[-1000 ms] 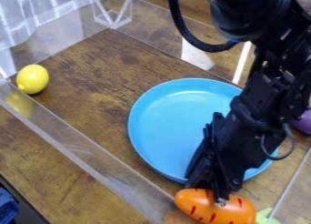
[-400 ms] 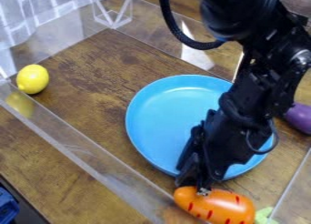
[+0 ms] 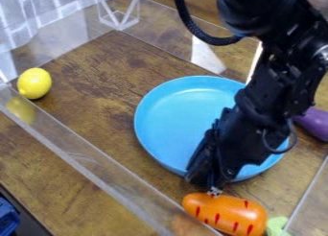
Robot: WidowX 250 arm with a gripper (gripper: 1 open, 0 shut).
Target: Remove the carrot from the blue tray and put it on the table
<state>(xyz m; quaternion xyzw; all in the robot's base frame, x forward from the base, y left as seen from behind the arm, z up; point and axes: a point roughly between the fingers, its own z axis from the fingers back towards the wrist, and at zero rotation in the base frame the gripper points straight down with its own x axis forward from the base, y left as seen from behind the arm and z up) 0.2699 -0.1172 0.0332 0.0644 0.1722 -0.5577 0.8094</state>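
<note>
Camera view: the carrot (image 3: 225, 211) lies on the tabletop (image 3: 103, 101), outside the blue tray (image 3: 174, 125). Job looks done. Claw (image 3: 212, 182) seems shut, holding nothing.

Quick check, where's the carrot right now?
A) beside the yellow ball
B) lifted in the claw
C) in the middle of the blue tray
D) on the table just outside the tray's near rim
D: the carrot lies on the wood of the table just outside the near rim of the blue tray, below the claw, which is not holding it.
</note>
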